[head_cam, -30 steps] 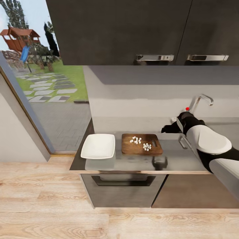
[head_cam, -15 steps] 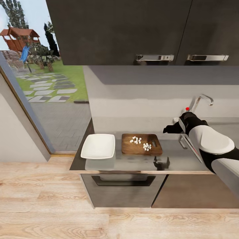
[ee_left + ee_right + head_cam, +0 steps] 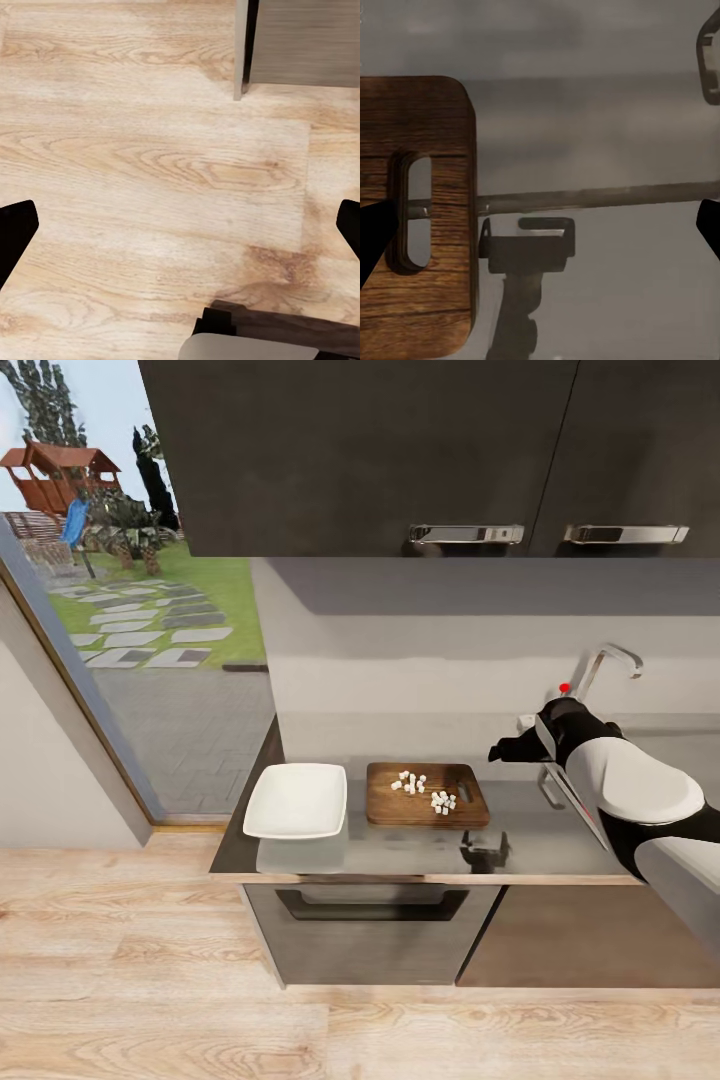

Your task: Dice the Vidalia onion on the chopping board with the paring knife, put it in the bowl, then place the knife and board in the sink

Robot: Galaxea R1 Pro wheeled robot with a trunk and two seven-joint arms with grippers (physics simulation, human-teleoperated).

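The brown chopping board lies on the grey countertop, and the diced onion sits on it as small white cubes. To its left stands the white bowl, with nothing in it. My right gripper hovers over the counter just right of the board, between the board and the sink. It is open with nothing between its fingers, and the board's end with the handle hole is in the right wrist view. My left gripper is open over the floor. The paring knife is hidden.
The chrome tap with its red knob rises behind my right arm. Dark wall cabinets hang overhead. An oven front sits below the counter. A glass door to the left shows the garden. Wooden floor lies under the left gripper.
My right gripper has stayed in about the same spot beside the board. The board, cubes and bowl have not moved.
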